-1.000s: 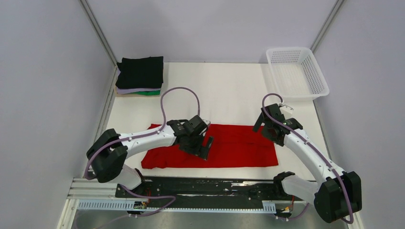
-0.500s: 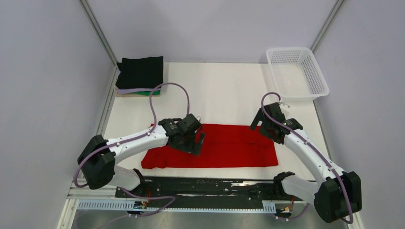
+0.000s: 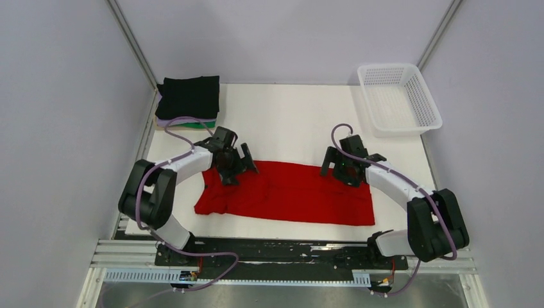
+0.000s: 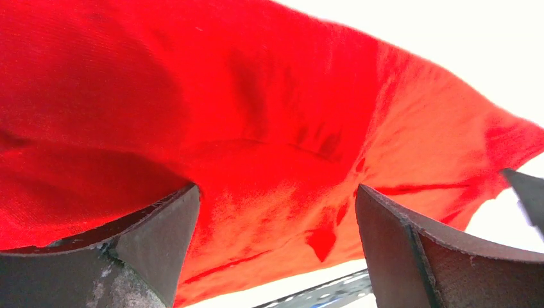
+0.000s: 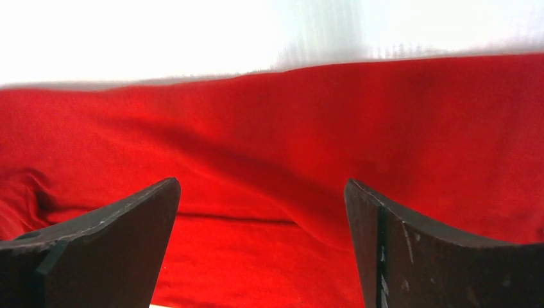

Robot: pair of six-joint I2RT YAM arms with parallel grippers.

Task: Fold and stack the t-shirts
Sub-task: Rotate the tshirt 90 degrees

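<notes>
The red t-shirt (image 3: 289, 192) lies as a long folded strip across the middle of the table. My left gripper (image 3: 236, 168) is open over the shirt's far left corner. In the left wrist view the red cloth (image 4: 256, 115) fills the frame between my spread fingers (image 4: 160, 237), with nothing gripped. My right gripper (image 3: 343, 171) is open over the shirt's far right edge. In the right wrist view the red cloth (image 5: 269, 192) lies flat between the open fingers (image 5: 436, 244). A stack of folded tees stands at the back left: black (image 3: 189, 96) on top, then lilac (image 3: 183, 120) and green (image 3: 202, 125).
A white plastic mesh basket (image 3: 399, 96) stands at the back right corner. Grey walls close in the left and right sides. The black rail (image 3: 276, 253) with the arm bases runs along the near edge.
The left gripper has moved from over the shirt's middle band to its far edge, going left and back, and the right one has shifted slightly left. The shirt's left end is now slightly rumpled.
</notes>
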